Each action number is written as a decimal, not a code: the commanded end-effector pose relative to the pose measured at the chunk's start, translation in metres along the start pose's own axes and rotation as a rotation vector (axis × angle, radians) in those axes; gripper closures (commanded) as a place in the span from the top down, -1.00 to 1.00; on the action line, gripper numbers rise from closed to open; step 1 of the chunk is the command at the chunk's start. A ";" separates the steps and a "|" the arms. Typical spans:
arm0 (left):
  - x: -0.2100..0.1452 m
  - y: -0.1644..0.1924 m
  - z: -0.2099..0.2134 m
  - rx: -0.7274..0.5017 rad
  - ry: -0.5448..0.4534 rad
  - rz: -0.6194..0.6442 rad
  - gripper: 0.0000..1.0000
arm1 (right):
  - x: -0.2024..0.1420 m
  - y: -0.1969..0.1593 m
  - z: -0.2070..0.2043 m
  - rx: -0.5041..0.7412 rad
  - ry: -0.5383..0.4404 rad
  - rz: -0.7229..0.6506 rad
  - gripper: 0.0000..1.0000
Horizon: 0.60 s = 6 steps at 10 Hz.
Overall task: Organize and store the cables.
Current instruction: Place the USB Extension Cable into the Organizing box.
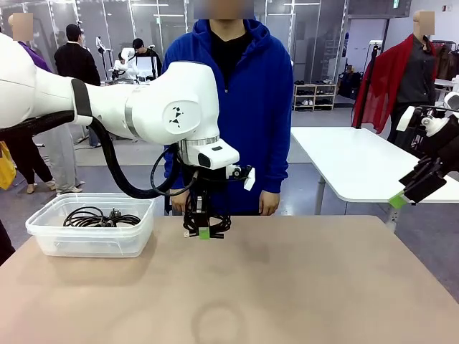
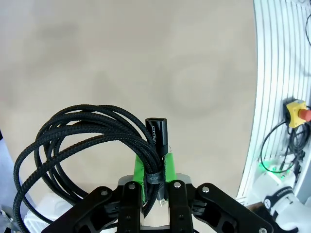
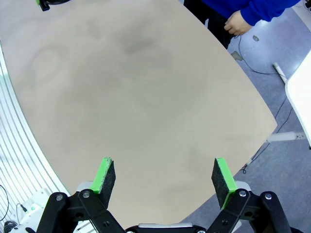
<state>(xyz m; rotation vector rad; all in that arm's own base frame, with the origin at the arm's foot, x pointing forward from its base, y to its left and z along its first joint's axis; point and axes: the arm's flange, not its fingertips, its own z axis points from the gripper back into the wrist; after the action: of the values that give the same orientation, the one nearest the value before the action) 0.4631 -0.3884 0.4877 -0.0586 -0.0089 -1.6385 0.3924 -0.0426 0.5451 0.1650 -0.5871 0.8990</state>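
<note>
One coiled cable (image 2: 73, 145), black and braided with a slim connector, hangs above the table (image 1: 301, 287) from the left gripper (image 1: 204, 233), whose jaws clench the bundle near its plug. Loose loops could snag the plastic bin (image 1: 43, 240), which seems to hold other cables (image 1: 100, 216). The right gripper (image 3: 165, 177) is spread wide, empty.

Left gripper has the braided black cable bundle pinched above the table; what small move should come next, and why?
Probably carry it toward the robot's left, over the clear plastic bin. The left gripper is shut on the coiled black braided cable, held above the beige table beside the bin, which already holds other black cables. The right gripper hangs open, clear of the path.
</note>
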 end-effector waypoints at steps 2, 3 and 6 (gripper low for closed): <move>-0.001 0.000 0.003 0.019 -0.012 0.006 -0.88 | 0.001 0.000 -0.001 0.002 -0.010 -0.010 1.00; 0.000 0.000 0.000 0.000 0.000 0.000 -0.64 | 0.001 0.000 -0.001 0.002 -0.010 -0.010 1.00; -0.071 0.022 0.013 0.038 -0.044 -0.150 -0.64 | 0.001 0.000 -0.001 0.002 -0.010 -0.010 1.00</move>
<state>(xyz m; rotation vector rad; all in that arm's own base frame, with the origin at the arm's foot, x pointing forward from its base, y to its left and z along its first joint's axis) 0.4896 -0.3481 0.4988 -0.0345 -0.0494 -1.7223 0.3924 -0.0428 0.5452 0.1647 -0.5872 0.8984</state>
